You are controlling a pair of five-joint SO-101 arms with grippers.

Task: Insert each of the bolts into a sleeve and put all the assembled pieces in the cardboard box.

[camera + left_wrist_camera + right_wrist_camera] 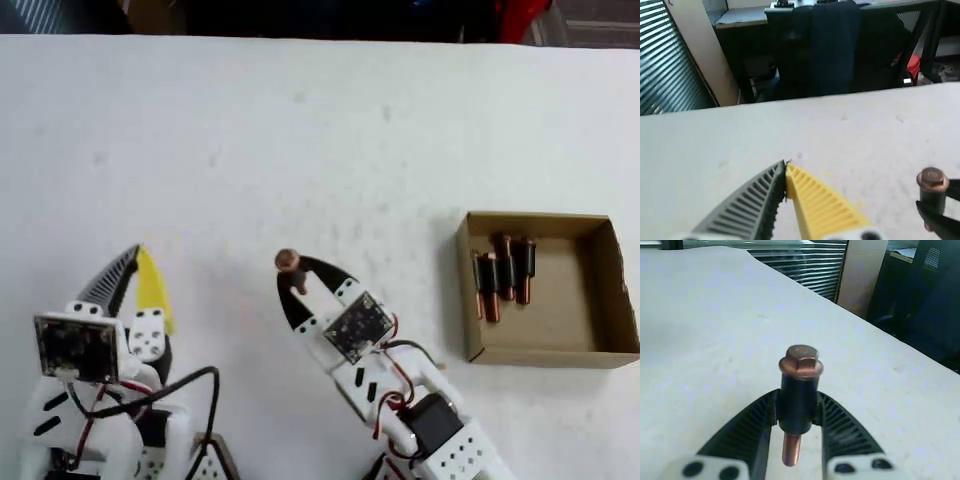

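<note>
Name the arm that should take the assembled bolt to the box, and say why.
Right. The right tool is shut on the sleeved bolt and stands nearer the cardboard box. The left tool is shut and empty, farther from the box.

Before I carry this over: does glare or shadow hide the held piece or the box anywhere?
High view: even light, no hard shadows, the cardboard box interior is fully lit. Right wrist view: the sleeved bolt in the right gripper stands clear against the bright table, no glare on it.
</note>
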